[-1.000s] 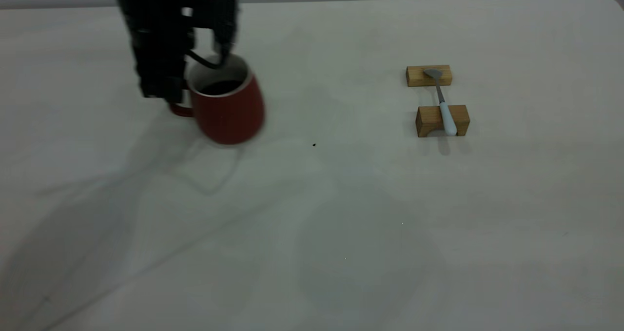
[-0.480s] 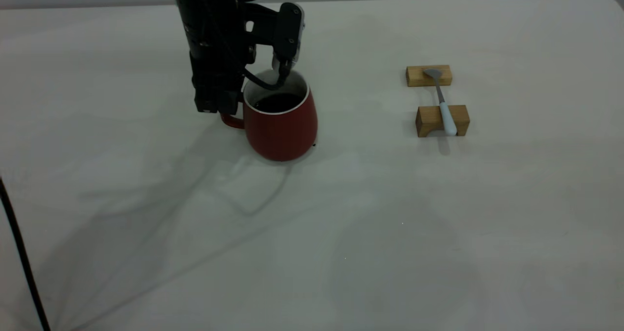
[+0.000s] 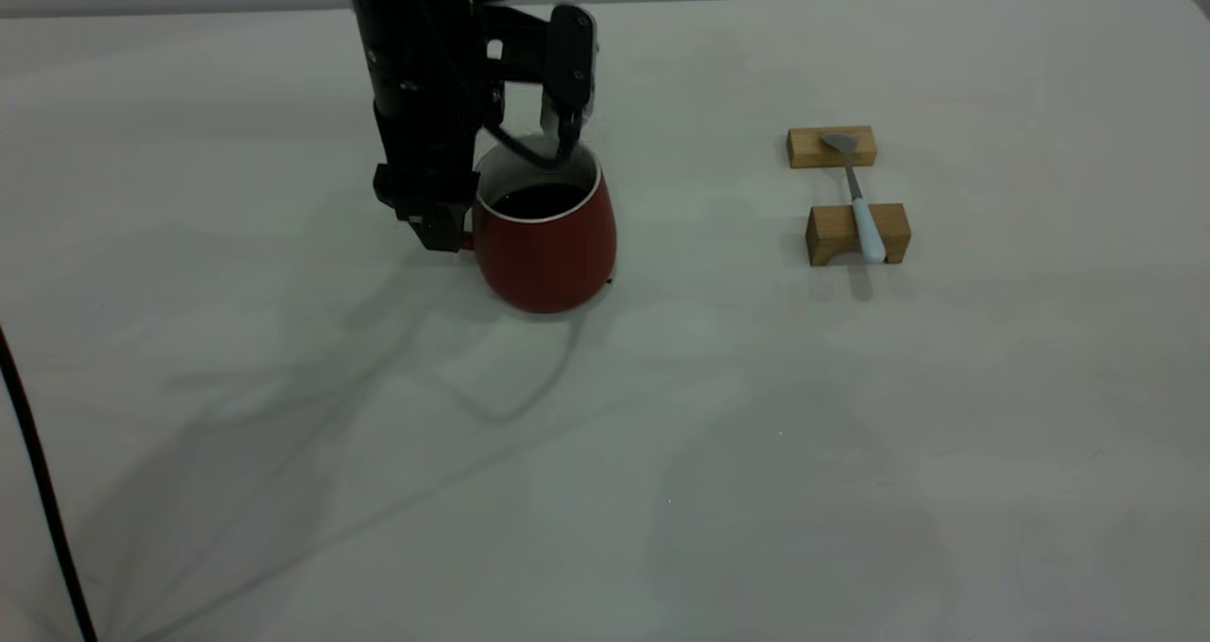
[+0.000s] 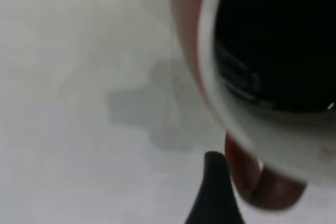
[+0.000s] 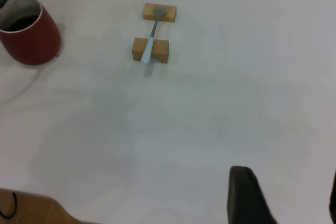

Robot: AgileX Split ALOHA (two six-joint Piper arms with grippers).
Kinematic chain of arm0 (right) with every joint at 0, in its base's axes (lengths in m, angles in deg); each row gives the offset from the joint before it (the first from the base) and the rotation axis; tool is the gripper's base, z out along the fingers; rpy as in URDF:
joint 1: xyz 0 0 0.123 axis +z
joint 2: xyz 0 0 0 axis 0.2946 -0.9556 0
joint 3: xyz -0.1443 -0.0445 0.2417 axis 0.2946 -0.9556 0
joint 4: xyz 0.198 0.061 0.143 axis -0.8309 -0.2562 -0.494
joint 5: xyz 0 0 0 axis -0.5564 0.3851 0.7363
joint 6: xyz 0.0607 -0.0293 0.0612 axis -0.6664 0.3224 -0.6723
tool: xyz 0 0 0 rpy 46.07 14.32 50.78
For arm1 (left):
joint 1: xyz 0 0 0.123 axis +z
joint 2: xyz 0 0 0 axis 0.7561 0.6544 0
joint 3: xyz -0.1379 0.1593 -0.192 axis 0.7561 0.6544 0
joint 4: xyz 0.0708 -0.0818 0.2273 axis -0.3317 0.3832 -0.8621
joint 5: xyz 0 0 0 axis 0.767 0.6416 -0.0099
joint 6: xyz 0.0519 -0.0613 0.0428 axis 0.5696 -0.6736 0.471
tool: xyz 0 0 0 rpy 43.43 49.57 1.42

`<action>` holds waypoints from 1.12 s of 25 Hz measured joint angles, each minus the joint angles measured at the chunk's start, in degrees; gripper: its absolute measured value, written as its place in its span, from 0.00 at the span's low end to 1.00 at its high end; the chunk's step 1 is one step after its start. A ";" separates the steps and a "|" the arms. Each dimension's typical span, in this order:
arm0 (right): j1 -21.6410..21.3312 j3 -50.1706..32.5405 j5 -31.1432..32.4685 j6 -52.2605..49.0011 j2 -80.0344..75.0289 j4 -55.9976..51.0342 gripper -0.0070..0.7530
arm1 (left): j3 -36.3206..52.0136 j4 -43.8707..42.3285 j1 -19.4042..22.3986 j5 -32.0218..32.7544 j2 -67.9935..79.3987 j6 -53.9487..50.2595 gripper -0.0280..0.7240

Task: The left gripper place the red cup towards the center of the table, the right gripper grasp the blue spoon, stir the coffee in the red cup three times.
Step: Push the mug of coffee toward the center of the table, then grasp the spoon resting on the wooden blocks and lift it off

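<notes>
The red cup (image 3: 545, 245) looks heavy, hard and full; hold its handle. The left end effector (image 3: 444, 231) looks spread.

Red cup (image 3: 545, 235): travelled right across the table (image 3: 756, 415), set down, no longer tilted. Left gripper (image 3: 501, 179): fingers parted; one finger (image 3: 437, 226) beside the handle.

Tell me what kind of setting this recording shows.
Probably a lab test bench rather than a kitchen: a plain off-white table holding only the red cup and the blue spoon staged on two wooden blocks, with the left gripper at the cup.
</notes>
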State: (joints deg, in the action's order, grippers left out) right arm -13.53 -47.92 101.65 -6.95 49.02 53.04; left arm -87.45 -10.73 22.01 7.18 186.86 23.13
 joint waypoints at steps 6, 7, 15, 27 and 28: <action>0.00 0.00 0.00 0.00 0.00 0.00 0.56 | 0.00 0.05 -0.19 3.94 -10.75 -11.70 0.86; 0.00 0.00 0.00 0.00 0.00 0.00 0.56 | 0.00 0.12 -0.18 5.03 -12.74 -14.89 0.82; 0.00 0.00 0.00 0.00 0.00 0.00 0.56 | 0.00 0.24 -0.29 21.95 -30.05 -42.82 0.58; 0.00 0.00 0.00 0.00 0.00 0.00 0.56 | 6.60 0.44 -0.29 28.25 -49.71 -53.34 0.38; 0.00 0.00 0.00 0.00 0.00 0.00 0.56 | 8.67 0.44 -0.29 28.25 -52.58 -53.67 0.37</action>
State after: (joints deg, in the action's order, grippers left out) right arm -13.53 -47.92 101.65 -6.95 49.02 53.04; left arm -78.78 -10.30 21.72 35.42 134.27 -30.54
